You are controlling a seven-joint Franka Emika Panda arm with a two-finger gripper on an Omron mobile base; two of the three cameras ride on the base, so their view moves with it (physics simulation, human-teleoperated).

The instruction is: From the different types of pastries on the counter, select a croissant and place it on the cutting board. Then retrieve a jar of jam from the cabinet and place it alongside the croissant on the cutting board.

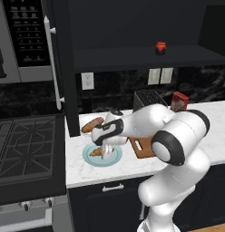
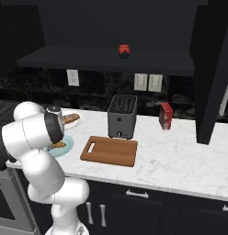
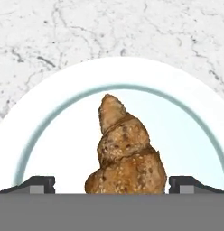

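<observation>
One croissant (image 3: pixel 125 151) on one plate (image 3: pixel 50 108); jaws spread wide either side, gripping nothing; one cutting board (image 2: pixel 109 150).

From behind, my arm covers part of the croissant (image 1: pixel 100 152) and one end of the cutting board (image 1: pixel 142 148). In the hand view, the croissant's near end is cut off at the bottom. I cannot tell what the small red thing (image 2: pixel 124 51) on the shelf is.
</observation>
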